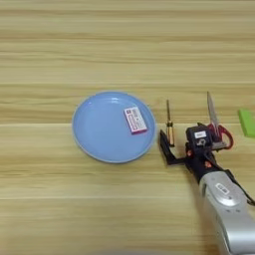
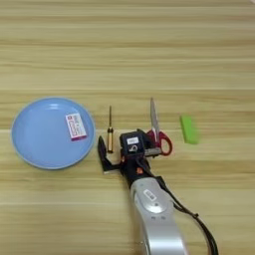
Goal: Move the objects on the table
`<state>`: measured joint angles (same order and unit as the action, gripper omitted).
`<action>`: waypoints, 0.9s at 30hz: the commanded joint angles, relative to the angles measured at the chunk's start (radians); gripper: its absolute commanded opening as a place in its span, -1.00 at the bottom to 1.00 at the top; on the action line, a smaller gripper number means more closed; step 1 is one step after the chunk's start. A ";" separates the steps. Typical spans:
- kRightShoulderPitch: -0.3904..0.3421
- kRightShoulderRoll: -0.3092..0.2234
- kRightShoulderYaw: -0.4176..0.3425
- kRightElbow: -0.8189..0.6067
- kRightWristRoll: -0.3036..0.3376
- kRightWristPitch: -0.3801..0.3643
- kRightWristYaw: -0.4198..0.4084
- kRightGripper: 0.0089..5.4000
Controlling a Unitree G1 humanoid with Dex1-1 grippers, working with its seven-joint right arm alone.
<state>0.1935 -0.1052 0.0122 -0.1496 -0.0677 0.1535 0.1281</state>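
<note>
A round light-blue plate (image 2: 35, 144) lies left of centre with a small white-and-pink box (image 2: 75, 126) flat on its right part. Just right of the plate lies a slim screwdriver (image 2: 110, 130), its orange-and-black handle pointing toward me. Red-handled steel scissors (image 2: 157, 130) lie further right, blades pointing away. My right gripper (image 2: 125, 149) hovers just on the near side of both tools, open, with nothing between its fingers. Its left finger (image 2: 103, 155) sits just left of the screwdriver's handle, and its right side is beside the scissors' red handles.
A small green block (image 2: 188, 129) lies right of the scissors. My silver forearm (image 2: 154, 219) comes up from the bottom edge with a black cable along its right side. Bare wooden table (image 2: 127, 50) stretches across the far half.
</note>
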 commanded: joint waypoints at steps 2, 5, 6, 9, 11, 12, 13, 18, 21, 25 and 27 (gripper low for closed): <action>-0.045 -0.009 0.000 -0.007 -0.009 -0.053 -0.015 0.99; -0.048 -0.009 0.001 0.005 -0.010 -0.057 -0.016 0.99; -0.048 -0.009 0.003 0.009 -0.011 -0.059 -0.017 0.99; -0.046 -0.005 0.011 0.017 -0.012 -0.063 -0.015 0.99; -0.045 -0.004 0.015 0.020 -0.012 -0.064 -0.014 0.99; -0.045 -0.005 0.017 0.024 -0.012 -0.064 -0.014 0.99; -0.046 -0.006 0.019 0.028 -0.013 -0.063 -0.014 0.99; -0.043 0.002 0.023 0.031 0.002 -0.041 -0.011 0.99; -0.040 0.006 0.021 0.035 0.005 -0.022 -0.017 0.99; -0.043 0.007 0.007 0.047 0.013 0.006 -0.022 0.99; -0.045 0.005 0.005 0.050 0.013 0.017 -0.025 0.99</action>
<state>0.1703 -0.0936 0.0290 -0.0897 -0.0508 0.1494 0.1158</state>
